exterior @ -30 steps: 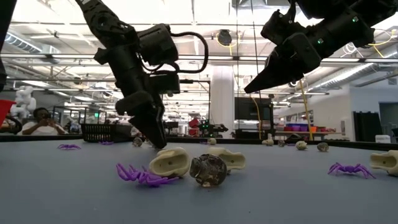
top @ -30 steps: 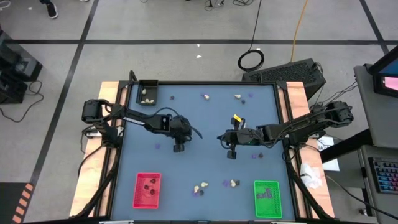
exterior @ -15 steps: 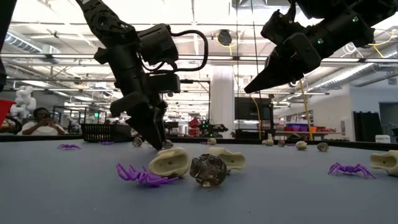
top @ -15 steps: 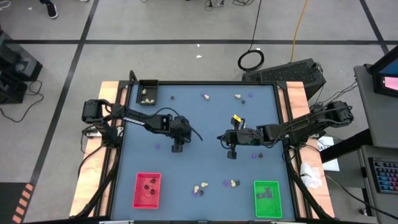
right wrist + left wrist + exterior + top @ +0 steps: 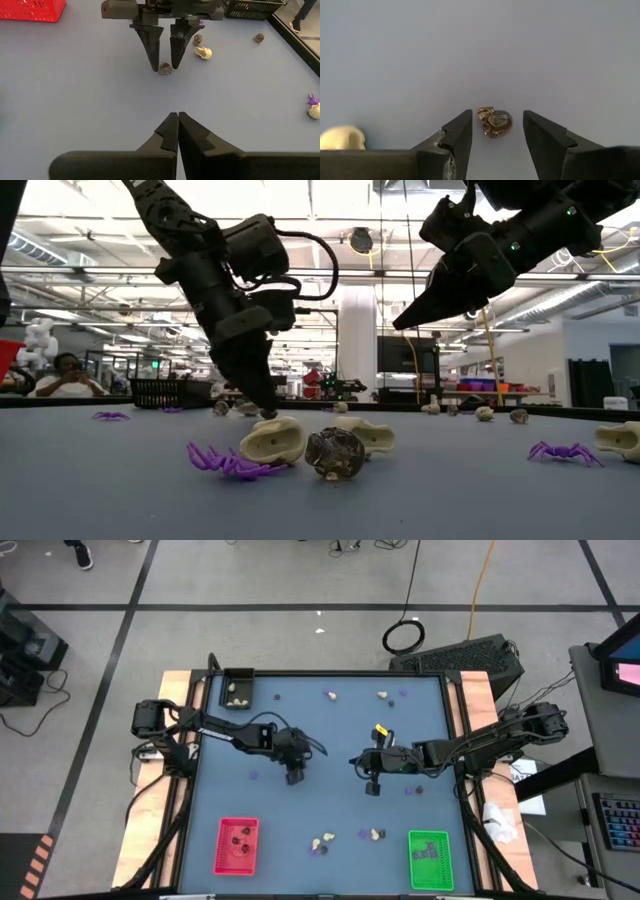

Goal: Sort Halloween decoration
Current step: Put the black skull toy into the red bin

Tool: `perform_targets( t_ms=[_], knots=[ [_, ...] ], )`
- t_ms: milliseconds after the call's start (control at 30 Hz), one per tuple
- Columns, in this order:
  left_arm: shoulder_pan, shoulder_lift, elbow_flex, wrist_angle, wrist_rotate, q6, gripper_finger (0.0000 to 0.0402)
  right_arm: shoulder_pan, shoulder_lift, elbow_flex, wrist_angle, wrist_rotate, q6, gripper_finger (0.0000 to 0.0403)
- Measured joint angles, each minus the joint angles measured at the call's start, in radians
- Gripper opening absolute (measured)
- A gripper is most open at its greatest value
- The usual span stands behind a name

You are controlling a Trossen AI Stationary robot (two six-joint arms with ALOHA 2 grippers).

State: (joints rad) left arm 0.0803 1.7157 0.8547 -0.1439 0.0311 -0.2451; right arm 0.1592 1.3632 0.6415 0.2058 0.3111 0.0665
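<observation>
1. The left arm reaches from the desk's left edge toward the middle, and its left end effector [image 5: 294,777] points down at a slant at the blue desk [image 5: 330,740].
2. The left end effector's fingers [image 5: 461,131] are spread, one on each side of a small dark trinket [image 5: 494,122] that lies on the desk between them; neither finger is seen touching it.
3. The right wrist view shows the same pair of fingers [image 5: 151,46] pointing down with that trinket [image 5: 165,68] at their tips.
4. The right arm comes in from the right edge and hangs above the desk's centre-right; its right end effector [image 5: 177,131] is pressed together and holds nothing.
5. More Halloween decoration is scattered about: a cream-white lump [image 5: 342,138] near the left end effector, a cream skull [image 5: 203,52] and another dark lump [image 5: 258,37] farther off.
6. In the low view a purple spider [image 5: 228,461], a cream lump [image 5: 274,441] and a dark lump [image 5: 334,454] lie close together in the foreground.
7. A black tray [image 5: 238,689] sits at the far left corner, a red tray [image 5: 237,845] at the near left and a green tray [image 5: 430,859] at the near right, each with a few pieces inside.
8. A person [image 5: 64,378] sits in the room behind the desk.
9. Compared with a second ago, the left end effector has shifted slightly to the right and its fingers have spread a little wider; the right arm has not moved.
</observation>
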Motion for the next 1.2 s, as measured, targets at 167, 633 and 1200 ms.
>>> perform_targets(
  t_ms=[167,633,1200],
  knots=[
    [0.000,0.018,0.000,-0.002,-0.041,-0.109,0.0171,0.000,0.000,0.000,0.000,0.000,-0.001,0.0000],
    [0.003,0.047,0.004,-0.016,-0.066,-0.089,0.0125,0.000,0.000,0.000,-0.002,0.000,-0.002,0.0000],
    [-0.030,-0.006,-0.002,-0.089,-0.013,0.096,0.0061,0.000,0.000,0.000,-0.008,0.000,-0.002,0.0000]
  ],
)
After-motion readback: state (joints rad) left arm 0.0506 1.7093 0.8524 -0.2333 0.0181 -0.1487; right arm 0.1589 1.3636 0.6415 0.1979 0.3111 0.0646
